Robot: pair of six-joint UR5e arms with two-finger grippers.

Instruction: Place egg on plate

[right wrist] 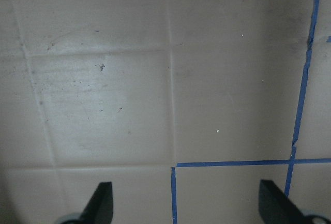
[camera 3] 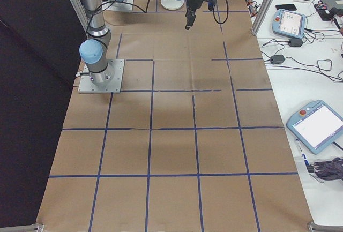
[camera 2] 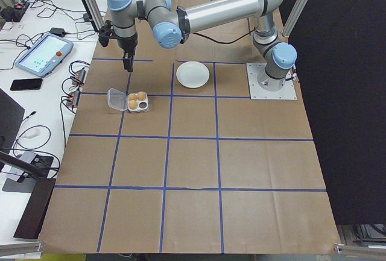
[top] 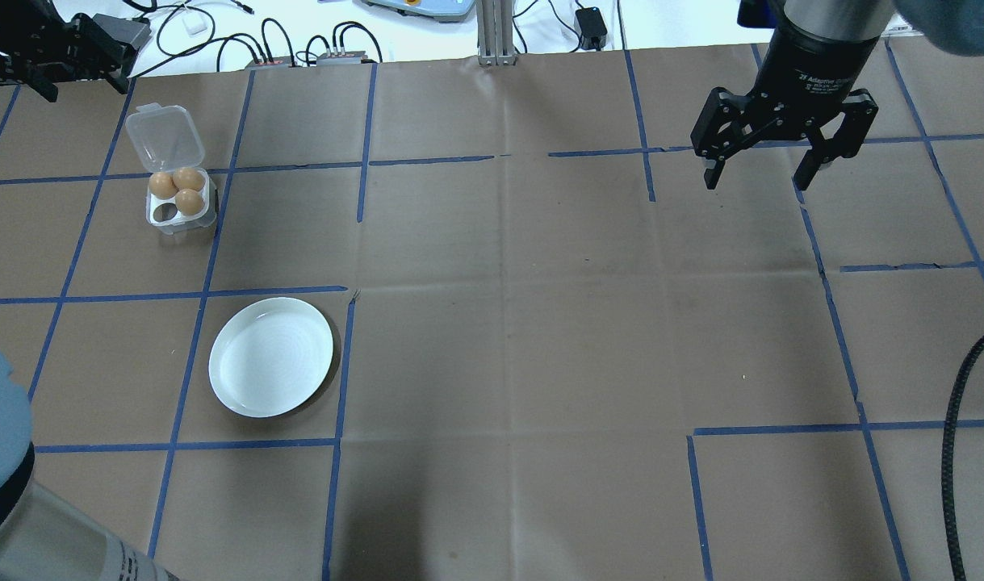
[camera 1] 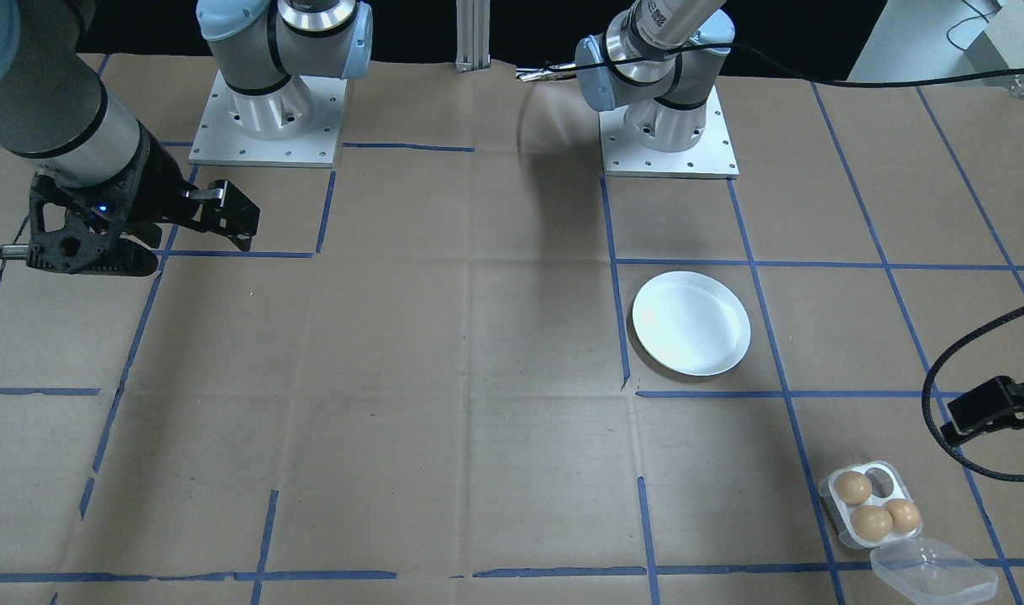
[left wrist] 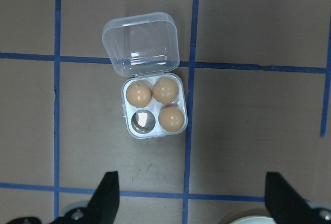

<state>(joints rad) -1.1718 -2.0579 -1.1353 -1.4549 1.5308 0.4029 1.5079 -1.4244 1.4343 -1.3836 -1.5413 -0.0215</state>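
Note:
Three brown eggs [left wrist: 165, 90] sit in a clear plastic four-hole tray [left wrist: 130, 133] with its lid folded back; one hole is empty. The tray lies at the far left of the table [top: 159, 218]. A round white plate [top: 271, 357] lies empty nearer the robot, a grid square from the tray. My left gripper [left wrist: 190, 178] hangs open above the table, just beside the tray, with nothing between its fingers. Far off over the right half, my right gripper [top: 756, 181] is open and empty too, over bare cardboard [right wrist: 170, 105].
Brown cardboard with blue tape lines covers the table [top: 508, 323]. Cables and boxes lie beyond the far edge [top: 298, 40]. A metal post [top: 492, 32] stands at the far middle. Both arm bases [camera 1: 268, 118] are bolted at the robot's side.

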